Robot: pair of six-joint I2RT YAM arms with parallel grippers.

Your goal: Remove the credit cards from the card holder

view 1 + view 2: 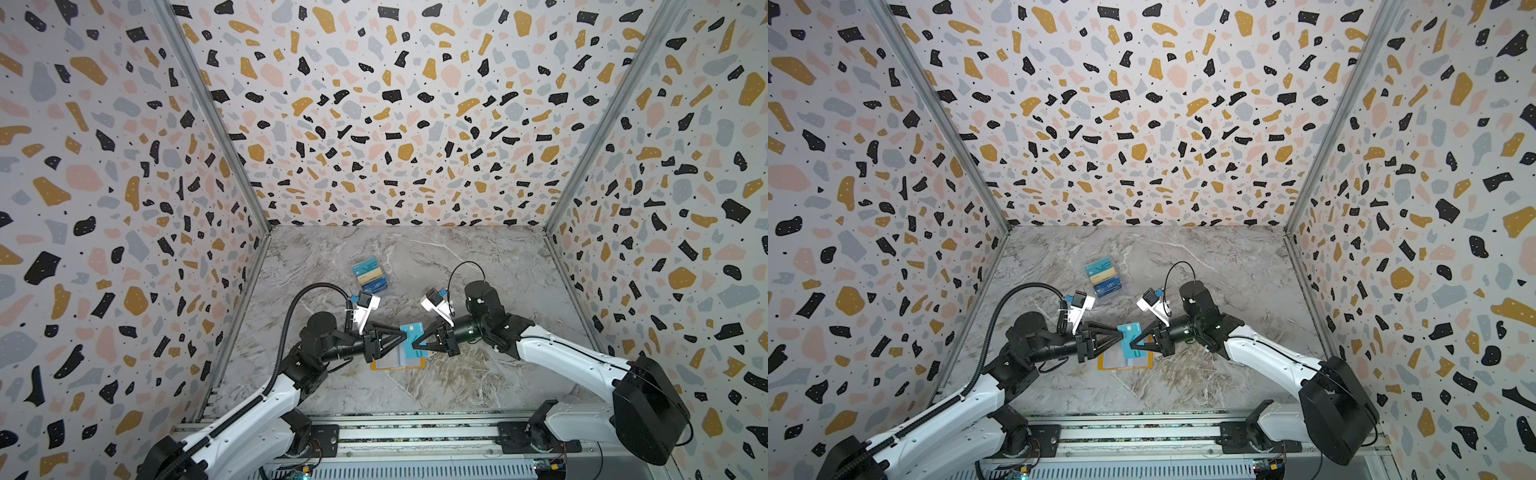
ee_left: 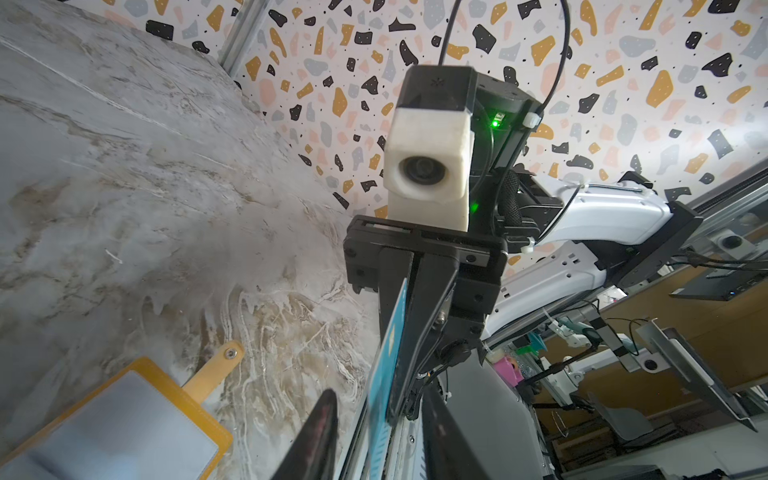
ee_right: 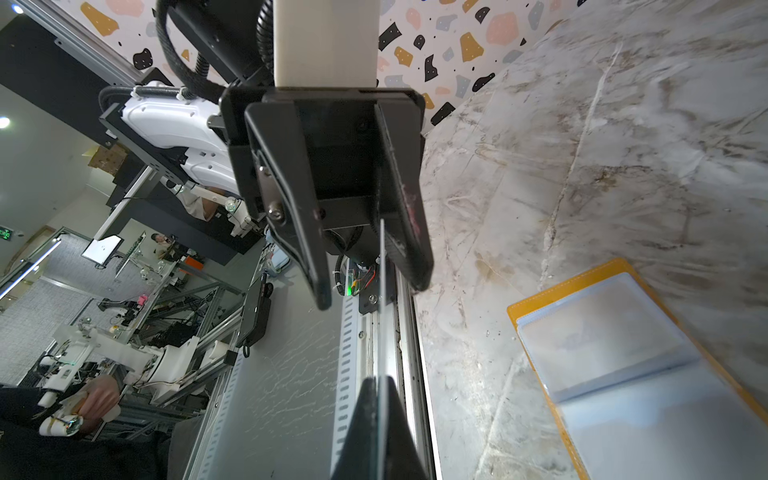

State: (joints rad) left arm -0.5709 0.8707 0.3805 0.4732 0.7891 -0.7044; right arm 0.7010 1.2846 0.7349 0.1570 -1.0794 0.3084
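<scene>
**A:** What's hard to make out?

**B:** The card holder (image 1: 392, 360) lies open on the counter (image 1: 478, 266). In both top views the grippers cover most of it, and each wrist view cuts it off. Its sleeves (image 3: 598, 336) look cloudy, so I can't tell what's inside.

**A:** And the card?

**B:** The teal card (image 1: 415, 330) is lifted above the holder, pinched tight in the right gripper (image 1: 413, 345). The left gripper (image 1: 405, 337) has narrow jaws, still apart, around the opposite edge. The wrist views show the card edge-on.

**A:** Anything nearby?

**B:** A clear box (image 1: 371, 276) of cards sits well behind.
</scene>
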